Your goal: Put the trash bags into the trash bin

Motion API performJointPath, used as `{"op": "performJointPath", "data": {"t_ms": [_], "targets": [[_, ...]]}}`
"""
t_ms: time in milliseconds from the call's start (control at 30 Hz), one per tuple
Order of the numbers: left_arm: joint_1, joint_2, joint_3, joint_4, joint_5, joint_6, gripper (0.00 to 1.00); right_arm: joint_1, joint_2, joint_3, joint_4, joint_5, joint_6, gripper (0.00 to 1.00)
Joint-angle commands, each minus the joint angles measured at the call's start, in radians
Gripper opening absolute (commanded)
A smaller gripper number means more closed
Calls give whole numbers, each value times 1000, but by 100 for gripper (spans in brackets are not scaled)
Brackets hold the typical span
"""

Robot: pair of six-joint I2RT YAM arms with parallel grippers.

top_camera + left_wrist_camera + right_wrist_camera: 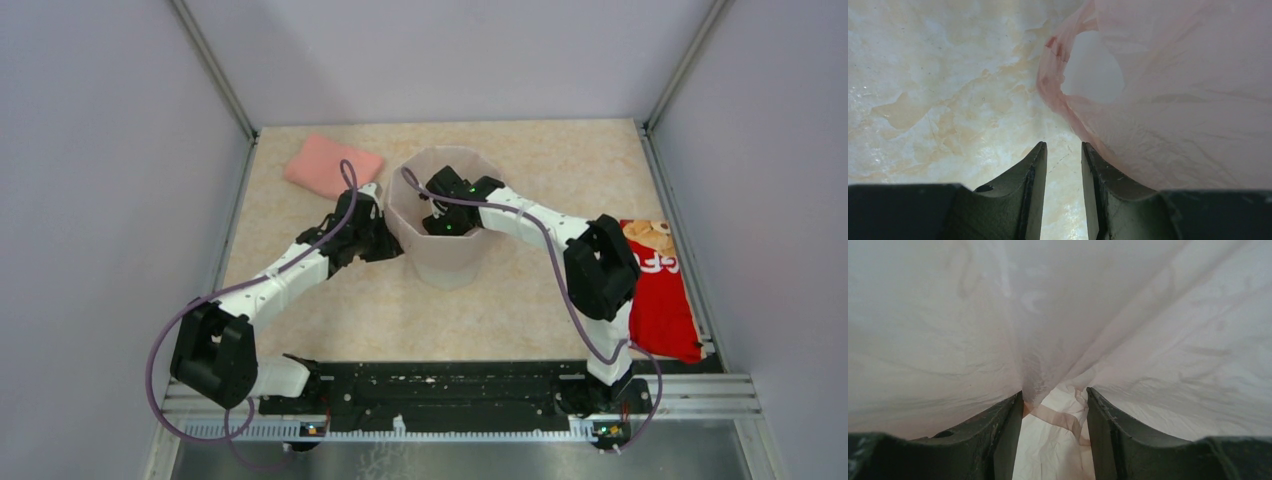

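The trash bag [418, 192] is seen lining the trash bin [445, 262], its pale pink film spread over the inner walls and draped out over the rim on the left; the bin is stood upright at the middle of the worktop [520, 300]. In the right wrist view the film [1148, 315] is stretched taut all round, and a gathered fold is drawn down into the gap by one finger; the right tool [445, 222] is sunk inside the bin, its jaws [1054, 392] held roughly half apart, with crumpled film seen below them and nothing clamped. Outside, the left tool [388, 242] is set against the bin's left wall; in its own view the jaws [1063, 145] are parted by a narrow gap, bare worktop [923, 75] is seen between them and nothing is gripped; the loose pink film [1173, 100] is hung just beside one finger, touching its outer face. Further out, a folded pink cloth [333, 165] is laid at the far left, and a red packet [662, 300] is laid along the right edge.
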Motion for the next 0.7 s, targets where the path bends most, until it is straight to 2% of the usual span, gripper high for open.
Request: {"op": "performJointPath", "data": {"t_ms": [0, 667], "targets": [[3, -12, -13, 46, 18, -5, 38, -13, 32, 3, 18, -10, -3, 49], [3, -15, 5, 21, 33, 5, 38, -12, 12, -120, 101, -20, 20, 49]]}}
